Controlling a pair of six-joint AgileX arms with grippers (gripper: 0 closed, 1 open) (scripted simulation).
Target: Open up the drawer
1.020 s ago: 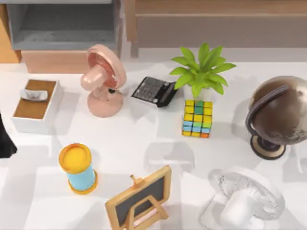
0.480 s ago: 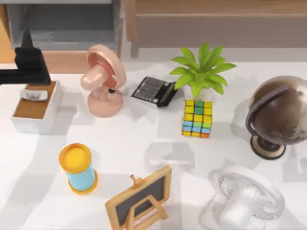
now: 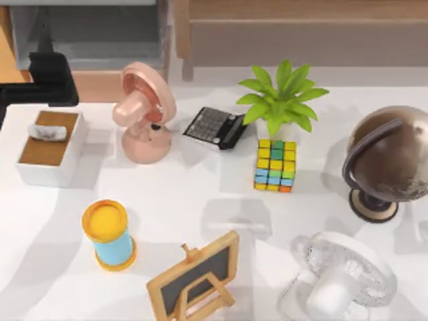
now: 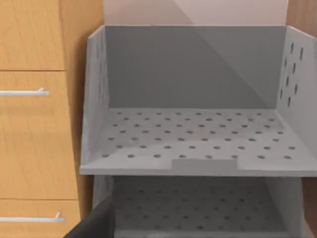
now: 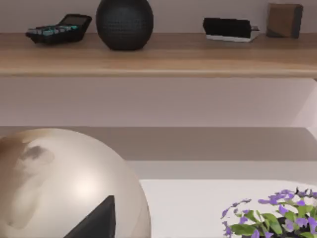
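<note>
The drawer (image 3: pixel 93 85) is at the table's far left corner, its light-wood front with a white handle just left of an open grey rack above a peach panel. My left gripper (image 3: pixel 43 39) is a black shape reaching over the peach panel's left end, above the grey rack. The left wrist view looks into a grey perforated compartment (image 4: pixel 198 134), with another perforated grey floor (image 4: pixel 198 210) below it and a dark fingertip (image 4: pixel 96 223) at the picture's edge. In the right wrist view, a dark fingertip (image 5: pixel 96 220) of my right gripper sits in front of the globe (image 5: pixel 59 183).
A pink fan (image 3: pixel 144 110) stands by the right end of the peach panel, and a white tissue box (image 3: pixel 50 147) lies just before it. Further out are a calculator (image 3: pixel 215 127), a plant (image 3: pixel 281 100), a colour cube (image 3: pixel 275 165), a globe (image 3: pixel 388 160), a yellow-topped can (image 3: pixel 107 234), a small chalkboard (image 3: pixel 197 277) and a white fan (image 3: pixel 341 277).
My left arm came in from the table's left edge and moved up to the drawer. Its tip now reaches farther over the grey rack than half a second ago. Nothing else moved.
</note>
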